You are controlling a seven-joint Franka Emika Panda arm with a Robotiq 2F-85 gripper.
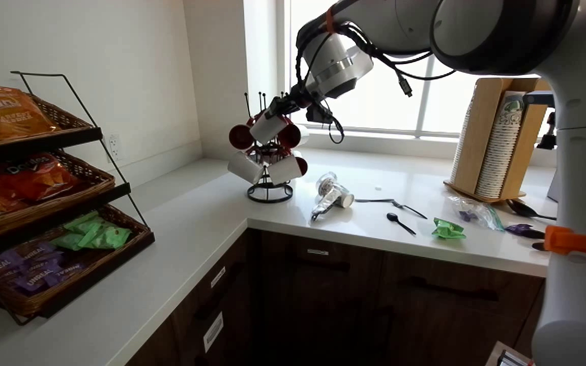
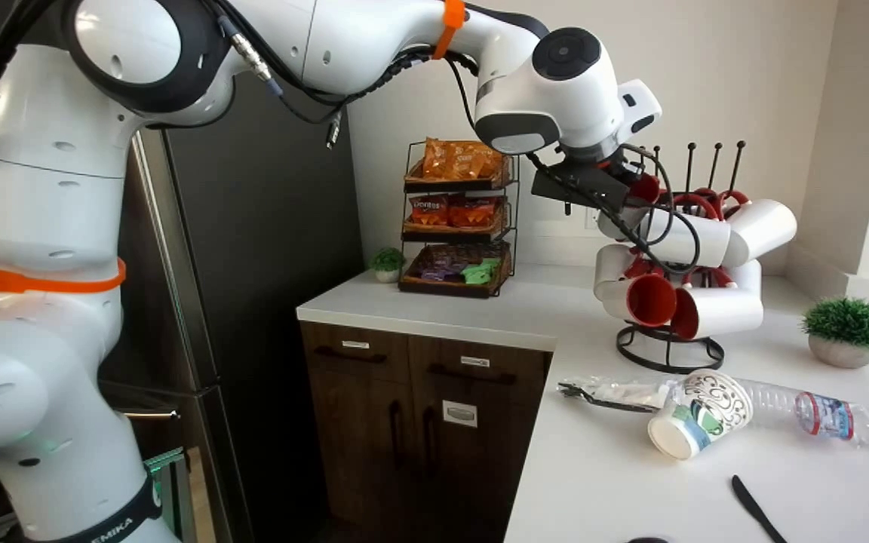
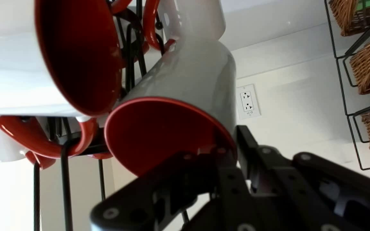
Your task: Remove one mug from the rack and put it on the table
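The black rack (image 1: 269, 200) stands on the pale table (image 1: 181, 223) near the corner, with several white mugs with red insides hanging on it. It also shows in an exterior view (image 2: 670, 368) and in the wrist view (image 3: 65, 183). My gripper (image 3: 233, 144) is at the upper tier, also seen in an exterior view (image 1: 272, 111). One finger is inside a mug (image 3: 201, 77) and the other is against its outside, shut on the rim. This mug (image 1: 266, 129) sits among the others, tilted, mouth toward the gripper. Its handle is hidden, so I cannot tell whether it touches the rack.
Other mugs (image 3: 79, 57) crowd beside the held one. A paper cup (image 2: 713, 407), a plastic bottle (image 2: 827, 415) and wrapped cutlery lie before the rack. A plant (image 2: 849, 332) and a snack shelf (image 1: 44, 133) stand on the counter. A wooden cup holder (image 1: 484, 132) stands by the window.
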